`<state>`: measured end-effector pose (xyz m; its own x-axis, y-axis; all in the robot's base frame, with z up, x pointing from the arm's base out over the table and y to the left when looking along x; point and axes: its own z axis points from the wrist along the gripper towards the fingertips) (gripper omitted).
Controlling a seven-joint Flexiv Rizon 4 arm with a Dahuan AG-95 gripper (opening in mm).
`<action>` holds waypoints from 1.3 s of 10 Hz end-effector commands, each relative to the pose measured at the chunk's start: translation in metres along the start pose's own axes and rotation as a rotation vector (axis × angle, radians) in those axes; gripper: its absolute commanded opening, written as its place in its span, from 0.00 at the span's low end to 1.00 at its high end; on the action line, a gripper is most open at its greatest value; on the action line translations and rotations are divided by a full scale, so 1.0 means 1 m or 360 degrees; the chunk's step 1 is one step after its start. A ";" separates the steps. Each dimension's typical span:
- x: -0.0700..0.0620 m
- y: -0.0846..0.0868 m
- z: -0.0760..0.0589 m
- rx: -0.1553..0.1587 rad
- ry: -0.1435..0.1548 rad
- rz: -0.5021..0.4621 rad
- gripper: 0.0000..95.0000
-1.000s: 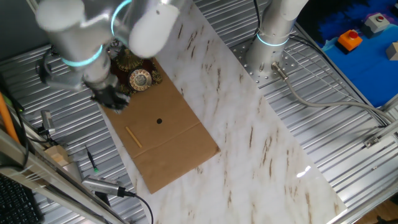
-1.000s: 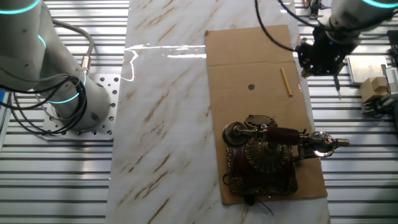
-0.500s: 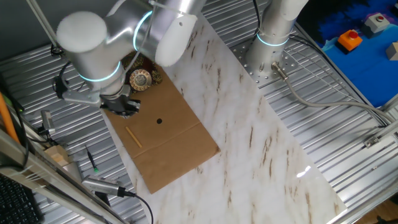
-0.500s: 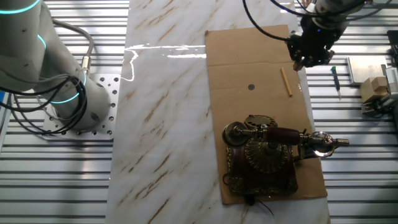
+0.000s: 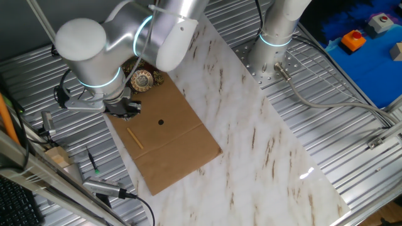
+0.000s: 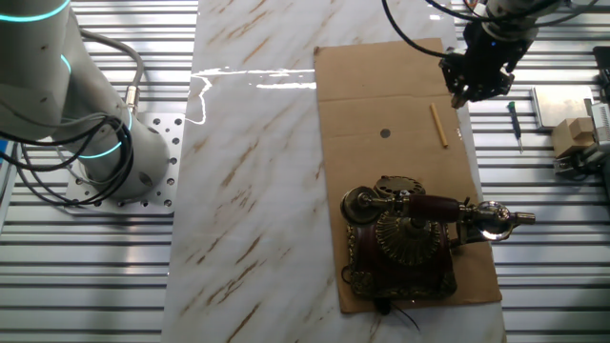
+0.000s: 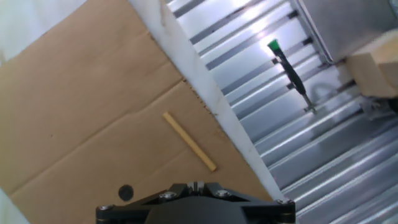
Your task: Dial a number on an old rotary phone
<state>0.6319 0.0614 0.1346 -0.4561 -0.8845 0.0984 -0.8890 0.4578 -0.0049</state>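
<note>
The old rotary phone, dark brown with brass trim, stands on the near end of a cardboard sheet. Its pale dial shows just past my arm. My gripper hangs above the cardboard's far right edge, well apart from the phone, close to a thin tan wooden stick. In the hand view the gripper shows only at the bottom edge, its jaws together and holding nothing. The stick lies just ahead of it. In one fixed view the gripper sits between the phone and the stick.
A black dot marks the cardboard. A green-handled screwdriver and a wooden block lie on the ribbed metal surface beside the marble slab. A second arm's base stands to the left.
The gripper has shifted a little sideways over the cardboard's edge near the stick. It has barely moved in the last half second. The phone and stick have not moved.
</note>
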 end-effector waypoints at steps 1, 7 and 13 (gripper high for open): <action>-0.001 0.000 0.000 -0.0014 -0.0005 -0.0091 0.00; -0.004 0.001 0.002 -0.0026 -0.0087 -0.0293 0.20; -0.015 -0.001 0.019 -0.0020 -0.0221 -0.0609 0.20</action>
<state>0.6373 0.0713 0.1162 -0.1206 -0.9922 -0.0322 -0.9926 0.1201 0.0184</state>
